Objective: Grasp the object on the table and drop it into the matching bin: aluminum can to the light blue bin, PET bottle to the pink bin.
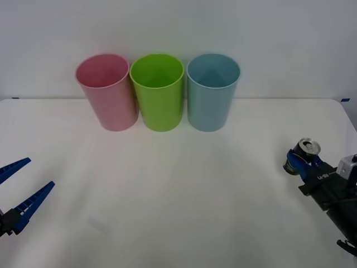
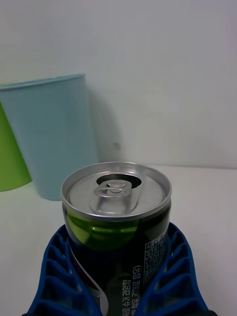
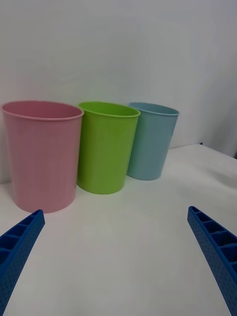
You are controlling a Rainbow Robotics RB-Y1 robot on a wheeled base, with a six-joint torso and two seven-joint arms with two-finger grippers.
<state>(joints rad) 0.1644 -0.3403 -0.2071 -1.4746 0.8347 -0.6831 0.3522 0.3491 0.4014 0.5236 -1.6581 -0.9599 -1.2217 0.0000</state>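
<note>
Dark aluminum can (image 1: 302,156) with a silver top was held upright between the right gripper's (image 1: 298,162) blue ribbed fingers (image 2: 59,276), near the white table's (image 1: 178,195) right edge.
Pink (image 1: 107,91), green (image 1: 158,90) and light blue plastic bins (image 1: 212,91) were lined along the far edge; the left gripper (image 1: 18,191) was spread wide at the left edge.

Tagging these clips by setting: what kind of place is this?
Probably a lab test bench: a plain white table against a bare wall, three colored bins including pink and light blue, and the right claw shut on an aluminum can.
</note>
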